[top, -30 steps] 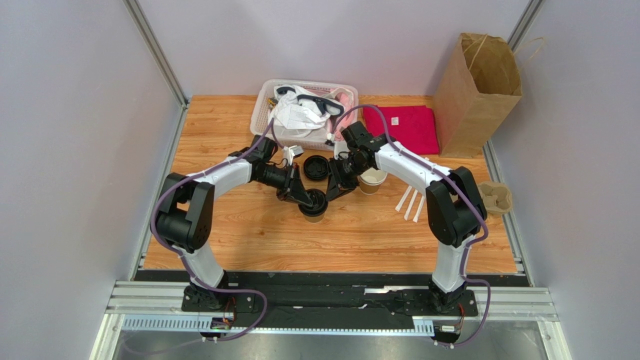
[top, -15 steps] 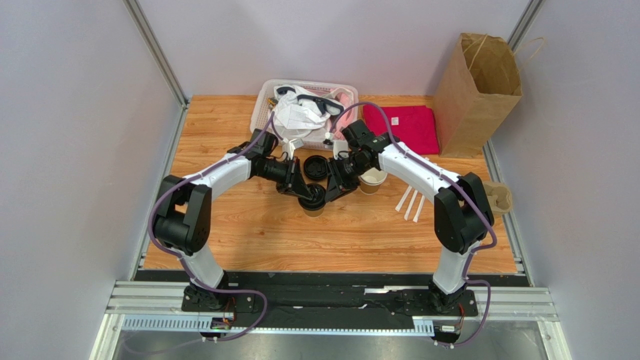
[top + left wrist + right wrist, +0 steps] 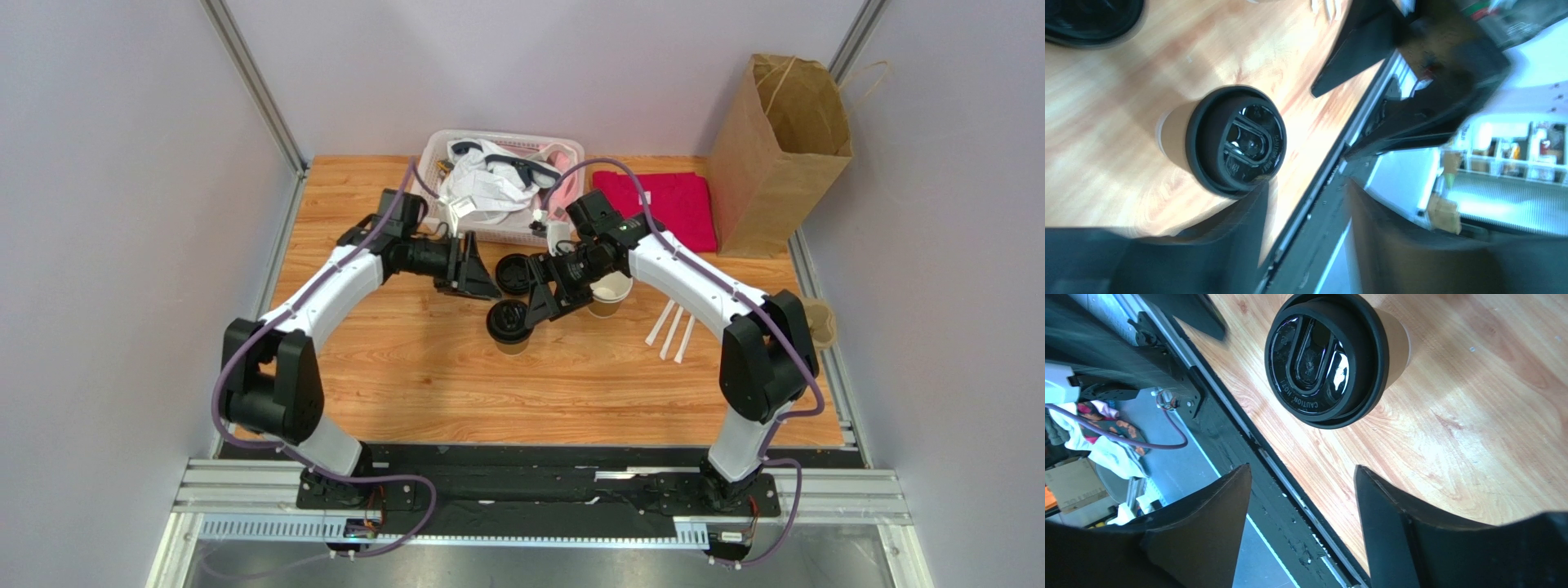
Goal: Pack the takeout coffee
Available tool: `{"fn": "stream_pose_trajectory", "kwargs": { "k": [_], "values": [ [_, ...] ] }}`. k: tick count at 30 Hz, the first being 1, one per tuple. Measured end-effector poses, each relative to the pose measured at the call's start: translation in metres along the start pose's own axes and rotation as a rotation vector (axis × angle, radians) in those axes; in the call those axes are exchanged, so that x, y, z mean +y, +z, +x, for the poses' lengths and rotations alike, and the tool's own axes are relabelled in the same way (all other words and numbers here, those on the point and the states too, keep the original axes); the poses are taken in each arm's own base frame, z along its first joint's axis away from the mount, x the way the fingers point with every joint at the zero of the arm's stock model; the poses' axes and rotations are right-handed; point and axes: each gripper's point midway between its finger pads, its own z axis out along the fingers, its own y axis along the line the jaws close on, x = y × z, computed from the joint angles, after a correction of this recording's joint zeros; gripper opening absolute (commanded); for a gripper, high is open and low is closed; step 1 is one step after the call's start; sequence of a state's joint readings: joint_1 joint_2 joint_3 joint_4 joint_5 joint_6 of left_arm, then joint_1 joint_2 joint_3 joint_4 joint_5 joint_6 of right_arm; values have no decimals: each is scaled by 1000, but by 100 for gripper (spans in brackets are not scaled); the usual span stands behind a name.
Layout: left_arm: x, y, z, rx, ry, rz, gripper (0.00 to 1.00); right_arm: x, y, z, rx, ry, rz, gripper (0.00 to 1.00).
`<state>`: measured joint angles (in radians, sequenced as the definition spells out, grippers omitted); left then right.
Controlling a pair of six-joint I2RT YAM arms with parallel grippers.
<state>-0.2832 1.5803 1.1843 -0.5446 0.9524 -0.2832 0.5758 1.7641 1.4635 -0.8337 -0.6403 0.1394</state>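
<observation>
Takeout coffee [image 3: 509,322] stands lidded on the table [image 3: 405,368], in front of the white basket [image 3: 429,172], spare black lid [image 3: 515,273] btwn them. L gripper [image 3: 482,279] & R gripper [image 3: 1301,471] both spread, empty, crowding that gap

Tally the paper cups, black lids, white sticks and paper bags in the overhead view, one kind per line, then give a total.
Paper cups: 2 (lidded cup, open cup)
Black lids: 2 (fitted lid, loose lid)
White sticks: 3
Paper bag: 1
Total: 8
</observation>
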Motion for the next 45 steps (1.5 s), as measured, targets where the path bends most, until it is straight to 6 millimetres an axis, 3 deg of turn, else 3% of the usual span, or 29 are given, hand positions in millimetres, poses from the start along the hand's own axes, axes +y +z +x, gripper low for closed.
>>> {"fn": "stream_pose_trajectory", "kwargs": {
  "k": [4, 11, 16, 23, 33, 39, 45],
  "values": [
    [-4, -37, -17, -106, 14, -10, 76, 0, 4, 2, 8, -43, 27, 71],
    [10, -95, -35, -278, -5, -80, 77, 4, 27, 8, 55, -136, 114, 71],
    [16, -112, -29, -322, -36, -101, 77, 1, 52, 14, 105, -171, 171, 70],
    [15, -119, -27, -334, -43, -98, 78, -2, 75, 15, 137, -171, 217, 68],
    [27, -134, -32, -381, -70, -124, 78, 2, 102, -27, 47, -106, 211, 67],
    [48, -150, -28, -432, -135, -164, 79, 3, 128, -56, -11, -46, 186, 66],
    [69, -166, -29, -488, -195, -232, 79, 7, 140, -90, -102, -11, 179, 67]
  ]
}}
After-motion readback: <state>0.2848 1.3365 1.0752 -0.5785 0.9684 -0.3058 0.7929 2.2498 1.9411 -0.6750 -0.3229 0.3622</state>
